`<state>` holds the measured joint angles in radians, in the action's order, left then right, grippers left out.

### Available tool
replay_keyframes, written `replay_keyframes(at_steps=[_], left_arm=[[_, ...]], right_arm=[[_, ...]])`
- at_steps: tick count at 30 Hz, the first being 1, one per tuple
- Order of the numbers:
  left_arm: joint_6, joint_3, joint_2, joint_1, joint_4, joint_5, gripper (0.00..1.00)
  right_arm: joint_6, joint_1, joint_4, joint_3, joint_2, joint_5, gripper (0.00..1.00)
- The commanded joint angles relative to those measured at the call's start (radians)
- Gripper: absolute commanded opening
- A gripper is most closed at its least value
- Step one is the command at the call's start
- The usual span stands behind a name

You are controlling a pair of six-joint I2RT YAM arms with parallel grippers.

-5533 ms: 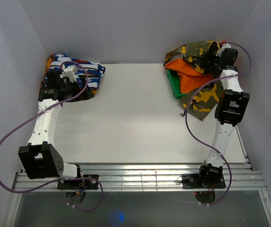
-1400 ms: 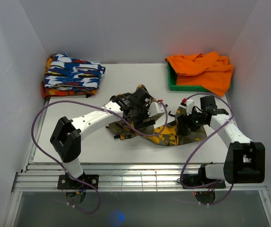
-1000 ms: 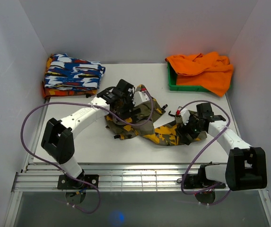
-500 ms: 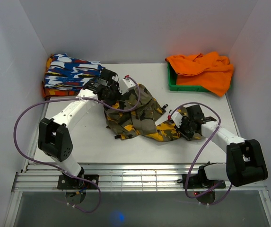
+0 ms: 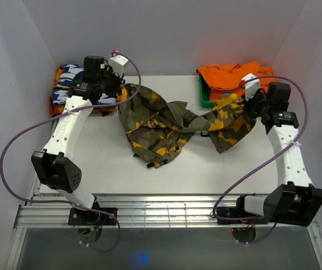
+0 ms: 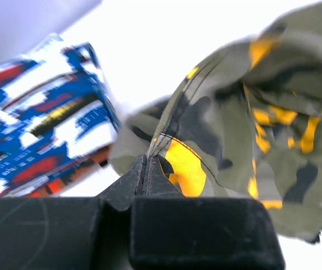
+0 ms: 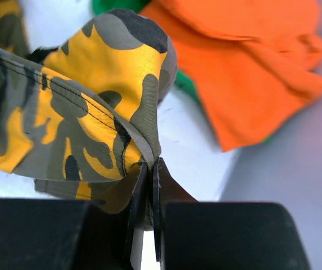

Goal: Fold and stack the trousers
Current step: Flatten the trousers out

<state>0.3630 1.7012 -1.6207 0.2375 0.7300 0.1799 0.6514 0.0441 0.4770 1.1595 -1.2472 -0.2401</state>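
The camouflage trousers [image 5: 166, 124] hang stretched and twisted between both arms above the table, their middle sagging onto it. My left gripper [image 5: 117, 90] is shut on one cloth edge at the back left, beside the folded stack; in the left wrist view its jaws [image 6: 145, 164] pinch a seam of the trousers [image 6: 250, 135]. My right gripper [image 5: 249, 101] is shut on the other end near the green bin; the right wrist view has the trousers [image 7: 76, 112] clamped at a hem in the right gripper [image 7: 151, 169].
A folded blue-white-red garment [image 5: 71, 76] lies at the back left, partly hidden by my left arm. A plain orange cloth [image 5: 228, 76] drapes over a green bin [image 5: 203, 97] at the back right. White walls close in the sides and back.
Both grippers have closed on the trousers and pulled apart and back, lifting and stretching the cloth. The left went toward the folded stack, the right toward the green bin.
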Motion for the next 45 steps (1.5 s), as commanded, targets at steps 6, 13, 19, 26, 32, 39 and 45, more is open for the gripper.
replay_keyframes(at_steps=[6,13,19,26,32,39,45], left_arm=[[-0.167,0.083,0.154,-0.014,-0.121,-0.011,0.0],[-0.171,0.158,0.168,-0.026,-0.144,-0.074,0.0],[-0.164,0.349,0.093,-0.029,-0.156,-0.14,0.0],[-0.158,0.269,0.182,-0.03,-0.182,-0.163,0.0],[-0.148,0.285,0.144,-0.029,-0.224,-0.226,0.0],[-0.214,0.37,0.093,-0.004,-0.193,-0.059,0.0],[-0.251,0.122,0.222,0.231,-0.253,0.069,0.0]], right_arm=[[-0.101,0.152,0.038,0.252,0.052,-0.093,0.08],[-0.199,0.209,0.003,0.428,0.002,-0.102,0.08],[-0.312,0.206,0.0,0.612,-0.104,-0.163,0.08],[-0.323,0.206,-0.044,0.709,-0.12,-0.094,0.08],[-0.395,0.207,-0.06,0.816,-0.213,-0.099,0.08],[-0.476,0.198,-0.112,0.927,-0.284,-0.077,0.08],[-0.48,0.209,-0.205,0.867,-0.23,0.041,0.08]])
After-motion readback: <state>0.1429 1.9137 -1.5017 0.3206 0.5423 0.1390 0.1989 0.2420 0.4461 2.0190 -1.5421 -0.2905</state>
